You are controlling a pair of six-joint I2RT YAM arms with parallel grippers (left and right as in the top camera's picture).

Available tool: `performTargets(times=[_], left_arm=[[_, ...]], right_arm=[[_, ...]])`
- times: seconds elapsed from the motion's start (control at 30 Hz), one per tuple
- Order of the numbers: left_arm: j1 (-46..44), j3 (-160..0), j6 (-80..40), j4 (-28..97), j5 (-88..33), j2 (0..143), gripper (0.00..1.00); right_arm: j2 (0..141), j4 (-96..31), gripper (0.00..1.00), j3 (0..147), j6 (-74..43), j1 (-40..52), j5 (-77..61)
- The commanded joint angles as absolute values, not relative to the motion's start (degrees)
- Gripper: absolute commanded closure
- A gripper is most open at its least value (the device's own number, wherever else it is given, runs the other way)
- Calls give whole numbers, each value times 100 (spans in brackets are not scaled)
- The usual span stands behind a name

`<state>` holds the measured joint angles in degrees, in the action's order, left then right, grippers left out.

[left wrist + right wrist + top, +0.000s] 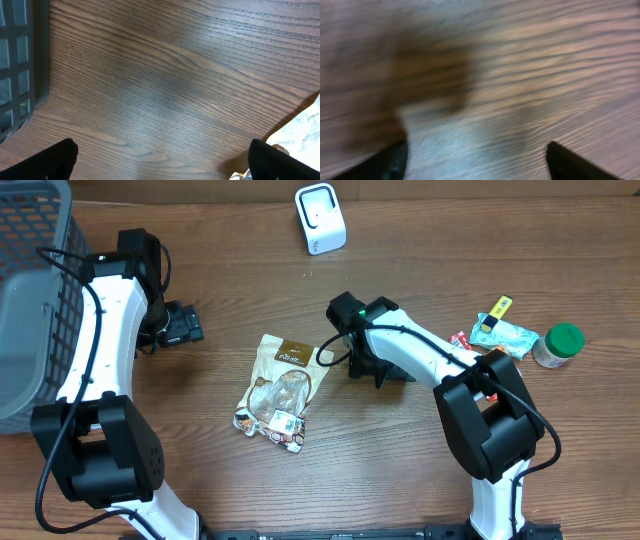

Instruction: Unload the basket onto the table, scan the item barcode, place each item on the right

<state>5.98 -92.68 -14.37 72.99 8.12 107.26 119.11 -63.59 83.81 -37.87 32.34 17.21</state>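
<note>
Right gripper [476, 162] is held spread and empty beside the snack pouch [280, 388]; left gripper [160, 162] is likewise released.

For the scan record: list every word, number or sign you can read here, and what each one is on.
No text can be read in any view.
On the snack pouch, the brown header label: print too small.
On the same pouch, the white sticker: too small.
On the teal packet and the yellow wrapper: too small.
In the wrist views: no text shows.
</note>
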Motion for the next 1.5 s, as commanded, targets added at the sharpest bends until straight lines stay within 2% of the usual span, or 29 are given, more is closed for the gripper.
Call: performTargets(times=[0.0,0.13,0.17,0.27,0.43,0.7,1.03,1.3,1.47], left_arm=[[556,-9338,-1328,7295,788,10766,0],[556,-9338,-1328,7295,788,10766,0],[556,-9338,-1328,7295,788,10766,0],[556,-9338,-1328,7295,786,10766,0],[556,-9338,-1328,7295,788,10766,0],[556,-9338,-1328,7295,788,10766,0],[556,-9338,-1328,7295,788,10766,0],[556,-9338,-1328,7295,788,10766,0],[556,-9338,-1328,7295,788,10766,0]], right_arm=[[11990,-6322,32,8836,-3068,3271,609],[11990,-5800,91,9198,-2801,3341,-75],[11990,-5502,96,9201,-2803,3363,-78],[11990,-4831,96,9198,-2799,3380,-290],[11992,-4364,96,9170,-2794,3411,-1831],[11992,-4005,96,8908,-2491,3889,-1957],[11992,-4018,96,8748,-2451,4388,-928],[11992,-4333,96,8486,-2731,4278,-224],[11990,-5341,96,8488,-3940,3809,209]])
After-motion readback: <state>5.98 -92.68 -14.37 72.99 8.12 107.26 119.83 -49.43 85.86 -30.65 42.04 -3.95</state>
